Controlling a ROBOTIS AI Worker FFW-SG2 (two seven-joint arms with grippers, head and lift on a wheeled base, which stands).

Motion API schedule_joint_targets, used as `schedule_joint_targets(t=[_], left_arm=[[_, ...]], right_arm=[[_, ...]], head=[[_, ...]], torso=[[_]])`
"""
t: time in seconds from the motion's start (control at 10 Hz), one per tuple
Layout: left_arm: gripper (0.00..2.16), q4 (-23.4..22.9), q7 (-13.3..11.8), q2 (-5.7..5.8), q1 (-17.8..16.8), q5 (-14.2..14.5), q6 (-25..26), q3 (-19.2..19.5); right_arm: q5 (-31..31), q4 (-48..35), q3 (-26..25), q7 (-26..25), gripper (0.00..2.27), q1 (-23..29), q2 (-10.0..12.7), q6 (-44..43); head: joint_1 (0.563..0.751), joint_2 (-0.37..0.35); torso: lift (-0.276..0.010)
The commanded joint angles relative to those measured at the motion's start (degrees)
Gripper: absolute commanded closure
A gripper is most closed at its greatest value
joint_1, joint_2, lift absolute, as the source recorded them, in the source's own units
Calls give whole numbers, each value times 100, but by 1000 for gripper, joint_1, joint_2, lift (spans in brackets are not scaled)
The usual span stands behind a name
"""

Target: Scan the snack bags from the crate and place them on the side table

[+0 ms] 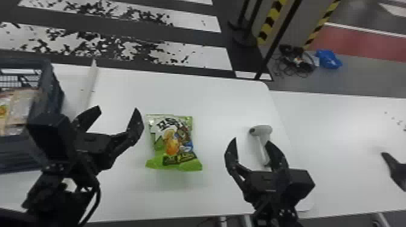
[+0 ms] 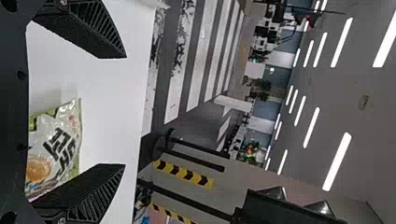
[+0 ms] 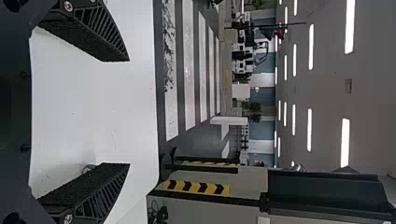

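Note:
A green snack bag (image 1: 174, 142) lies flat on the white table, between the two arms. Left of it my left gripper (image 1: 118, 116) stands open above the table; in the left wrist view the left gripper (image 2: 123, 111) has nothing between its fingertips, and the snack bag (image 2: 56, 144) shows behind them. My right gripper (image 1: 251, 141), open too, is right of the bag, one finger overlapping the white handheld scanner (image 1: 261, 131) on the table. In the right wrist view the right gripper (image 3: 129, 112) holds nothing. The dark crate (image 1: 48, 87) at the far left contains more bags (image 1: 21, 105).
A white divider strip (image 1: 89, 84) stands beside the crate. The side table (image 1: 338, 135) adjoins on the right, with a black finger-like piece (image 1: 394, 169) at its far right. Behind the tables are a black post and yellow-black striped legs (image 1: 269, 22).

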Motion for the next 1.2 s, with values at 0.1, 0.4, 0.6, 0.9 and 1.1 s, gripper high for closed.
schedule_joint_targets(t=[0.1,0.4,0.6,0.9,1.1], left_arm=[[39,-225,1,174,373,-487,-408,210],[43,-480,-34,227,786,-892,-496,508],[63,-507,-69,253,1059,-865,-707,684],[66,-463,-113,367,1103,-663,-848,763],[66,-392,-183,394,1103,-575,-848,790]], right_arm=[[-322,-293,11,148,80,-12,-24,432],[-797,-425,-7,570,107,-196,-15,1171],[-1386,-460,-183,1212,110,-442,11,2278],[-1676,-442,-543,1967,113,-812,214,3930],[-1790,-293,-613,2275,113,-1128,231,4493]], head=[[695,-167],[695,-110],[695,-54],[695,15],[695,31]], torso=[[-81],[-81],[-81],[-81],[-81]])
